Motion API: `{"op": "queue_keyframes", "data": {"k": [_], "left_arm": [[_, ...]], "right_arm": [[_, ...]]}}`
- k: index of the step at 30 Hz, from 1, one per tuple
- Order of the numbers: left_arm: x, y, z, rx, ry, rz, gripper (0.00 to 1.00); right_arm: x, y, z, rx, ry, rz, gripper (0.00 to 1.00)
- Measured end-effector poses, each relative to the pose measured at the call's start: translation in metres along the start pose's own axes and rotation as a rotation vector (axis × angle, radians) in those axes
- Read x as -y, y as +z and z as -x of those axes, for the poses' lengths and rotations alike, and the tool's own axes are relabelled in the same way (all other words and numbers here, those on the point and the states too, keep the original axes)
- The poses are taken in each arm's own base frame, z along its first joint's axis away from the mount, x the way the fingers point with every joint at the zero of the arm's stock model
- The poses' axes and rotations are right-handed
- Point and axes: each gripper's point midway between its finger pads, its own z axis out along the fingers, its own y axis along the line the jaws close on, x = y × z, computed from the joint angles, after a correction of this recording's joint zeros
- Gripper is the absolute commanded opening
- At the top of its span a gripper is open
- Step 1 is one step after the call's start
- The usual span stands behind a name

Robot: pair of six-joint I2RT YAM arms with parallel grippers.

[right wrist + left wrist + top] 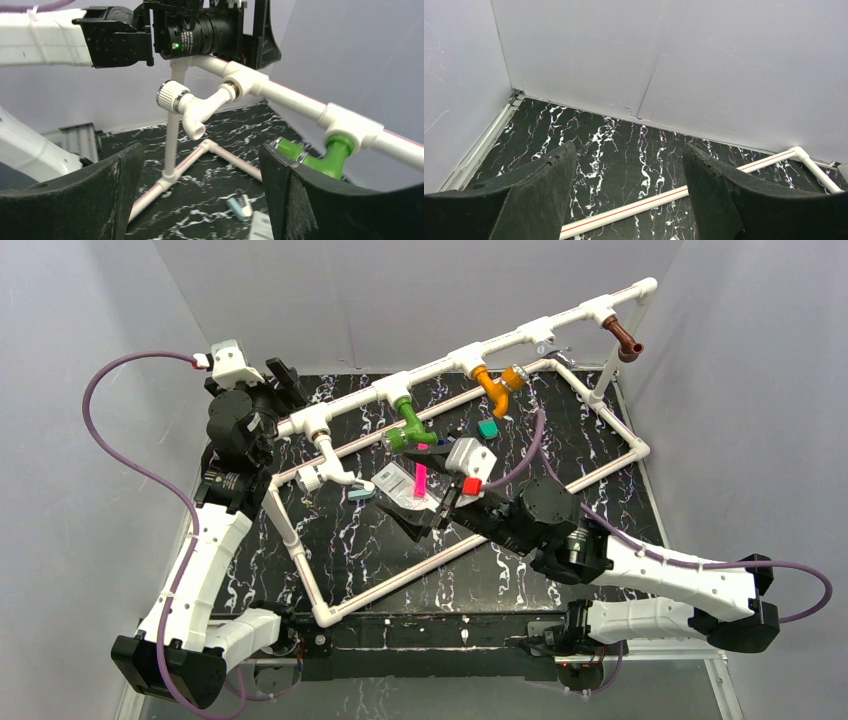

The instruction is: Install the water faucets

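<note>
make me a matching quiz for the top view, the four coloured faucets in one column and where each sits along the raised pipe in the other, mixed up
Things:
1. white faucet
2. green faucet
3. orange faucet
4. brown faucet

Places along the raised white pipe, counted in the top view:
a. at the far right end
b. second fitting from the left
c. leftmost fitting
d. third fitting from the left

Pairs: 1-c, 2-b, 3-d, 4-a
</note>
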Motion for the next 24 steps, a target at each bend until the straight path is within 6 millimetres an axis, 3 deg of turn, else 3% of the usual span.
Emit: {"op": "queue_keyframes", "data": {"k": [4, 9, 24], "left_arm": [[0.000, 0.000, 0.000, 0.000, 0.000, 0.000, 0.75], [0.000, 0.000, 0.000, 0.000, 0.000, 0.000, 0.75], [0.000, 0.001, -0.001, -0.002, 0.001, 0.001, 0.75]], "right_arm": [[-0.001, 0.000, 0.010, -0.014, -0.212, 0.066, 0.88], [0.000, 0.003, 0.009, -0.026, -0.459, 0.117, 0.87], [-0.004, 0.040, -0.037, -0.096, -1.023, 0.237, 0.84]]}}
